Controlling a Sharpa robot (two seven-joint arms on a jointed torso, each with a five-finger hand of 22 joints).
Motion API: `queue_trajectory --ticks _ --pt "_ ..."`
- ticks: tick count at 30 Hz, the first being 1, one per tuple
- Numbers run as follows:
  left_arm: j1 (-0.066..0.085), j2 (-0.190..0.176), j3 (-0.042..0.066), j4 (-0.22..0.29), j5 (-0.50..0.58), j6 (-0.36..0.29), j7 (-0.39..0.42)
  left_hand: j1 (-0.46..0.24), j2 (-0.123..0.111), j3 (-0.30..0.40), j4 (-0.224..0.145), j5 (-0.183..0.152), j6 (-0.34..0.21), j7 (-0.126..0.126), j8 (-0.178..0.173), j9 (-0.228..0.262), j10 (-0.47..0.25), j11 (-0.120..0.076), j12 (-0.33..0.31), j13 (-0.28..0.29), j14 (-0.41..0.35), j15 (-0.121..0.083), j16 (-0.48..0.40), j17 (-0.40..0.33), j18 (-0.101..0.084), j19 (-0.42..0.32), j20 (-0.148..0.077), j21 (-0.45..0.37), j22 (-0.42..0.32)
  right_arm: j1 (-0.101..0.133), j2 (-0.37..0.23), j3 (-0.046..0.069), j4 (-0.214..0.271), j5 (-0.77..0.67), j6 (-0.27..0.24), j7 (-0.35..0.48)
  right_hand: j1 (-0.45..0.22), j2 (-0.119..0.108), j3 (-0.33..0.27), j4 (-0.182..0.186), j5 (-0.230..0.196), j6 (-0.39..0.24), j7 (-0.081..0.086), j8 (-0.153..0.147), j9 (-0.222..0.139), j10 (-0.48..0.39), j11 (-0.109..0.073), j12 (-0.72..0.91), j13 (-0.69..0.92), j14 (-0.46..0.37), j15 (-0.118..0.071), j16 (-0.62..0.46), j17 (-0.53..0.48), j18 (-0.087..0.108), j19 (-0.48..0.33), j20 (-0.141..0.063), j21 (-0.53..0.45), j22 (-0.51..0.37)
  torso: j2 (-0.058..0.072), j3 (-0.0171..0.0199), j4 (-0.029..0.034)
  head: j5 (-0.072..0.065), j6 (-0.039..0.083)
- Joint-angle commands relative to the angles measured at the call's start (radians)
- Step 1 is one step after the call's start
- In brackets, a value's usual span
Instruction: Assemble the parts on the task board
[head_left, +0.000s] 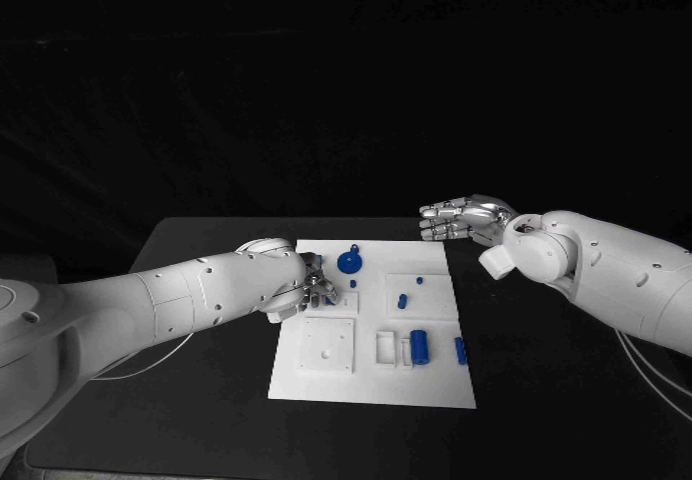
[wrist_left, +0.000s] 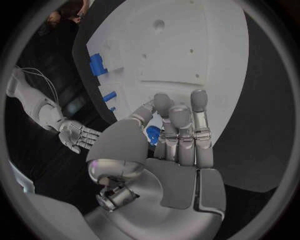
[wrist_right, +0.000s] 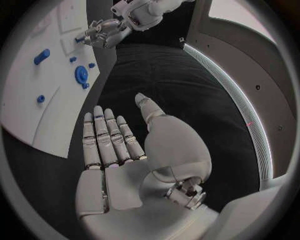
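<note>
The white task board lies mid-table. My left hand hovers low over its left edge; in the left wrist view a small blue part sits pinched between the thumb and the closed fingers. My right hand floats above the board's far right corner with its fingers straight and nothing in it, its flat palm plain in the right wrist view. On the board are a round blue disc, two small blue pegs, a blue cylinder and a blue bar.
A raised white square block and a white slot holder stand on the board's near half. Black table runs around the board on all sides. The right wrist view shows my left hand beyond the disc.
</note>
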Motion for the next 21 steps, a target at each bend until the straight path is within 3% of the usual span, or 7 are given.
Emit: queue_trajectory --ticks 1,8,14,21 --pt "-0.001 0.006 0.0 0.0 0.002 0.03 -0.004 -0.004 0.004 0.026 -0.034 0.003 0.134 -0.124 0.003 0.29 0.037 -0.016 0.006 -0.001 -0.001 -0.004 0.004 0.0 -0.016 0.008 0.0 -0.004 0.016 -0.001 0.001 0.0 0.0 0.001 0.023 0.005 0.007 0.0 -0.004 0.001 -0.005 -0.007 -0.003 -0.002 -0.002 -0.005 0.001 0.0 -0.001 -0.008 0.0 -0.002 0.001 0.0 -0.009 -0.001 -0.006 -0.001 0.001 -0.0002 -0.0006 -0.001 0.0" --pt "0.002 0.016 0.0 -0.013 0.001 0.034 -0.006 -0.006 0.005 0.026 -0.031 0.002 0.133 -0.124 0.003 0.292 0.037 -0.016 0.006 -0.002 -0.001 -0.004 0.003 -0.001 -0.015 0.008 0.0 -0.004 0.016 -0.001 0.001 0.0 0.0 -0.001 0.022 0.006 0.007 0.0 -0.004 0.001 -0.005 -0.007 -0.003 -0.002 -0.002 -0.005 0.001 0.0 -0.001 -0.008 0.0 -0.002 0.001 0.0 -0.009 -0.001 -0.006 -0.001 0.001 0.0003 0.0002 -0.001 0.0" --pt "0.003 0.029 0.0 -0.024 0.0 0.04 -0.009 -0.008 0.009 0.021 -0.019 -0.02 0.131 -0.124 0.0 0.29 0.037 -0.015 0.006 -0.004 -0.002 -0.004 0.001 -0.003 -0.015 0.008 0.0 -0.005 0.016 -0.001 0.002 0.0 0.0 -0.007 0.023 0.005 0.005 0.001 -0.006 0.003 -0.005 -0.007 -0.002 -0.002 -0.002 -0.005 0.001 0.0 -0.001 -0.008 0.0 -0.002 0.001 0.0 -0.008 -0.001 -0.005 -0.001 0.001 -0.0011 0.0003 -0.004 -0.001" --pt "0.003 0.042 0.0 -0.036 -0.006 0.059 -0.012 -0.009 0.017 0.015 -0.001 -0.035 0.136 -0.125 -0.001 0.285 0.037 -0.015 0.007 -0.004 -0.001 -0.004 0.002 -0.001 -0.016 0.008 -0.001 -0.006 0.016 -0.001 0.003 0.0 0.0 -0.033 0.023 0.003 0.016 0.0 -0.001 -0.007 -0.014 0.0 -0.003 -0.002 -0.001 -0.002 0.0 0.001 -0.001 -0.008 0.0 -0.002 0.001 0.0 -0.008 -0.001 -0.005 -0.001 0.0 -0.0004 -0.0001 -0.005 -0.002"
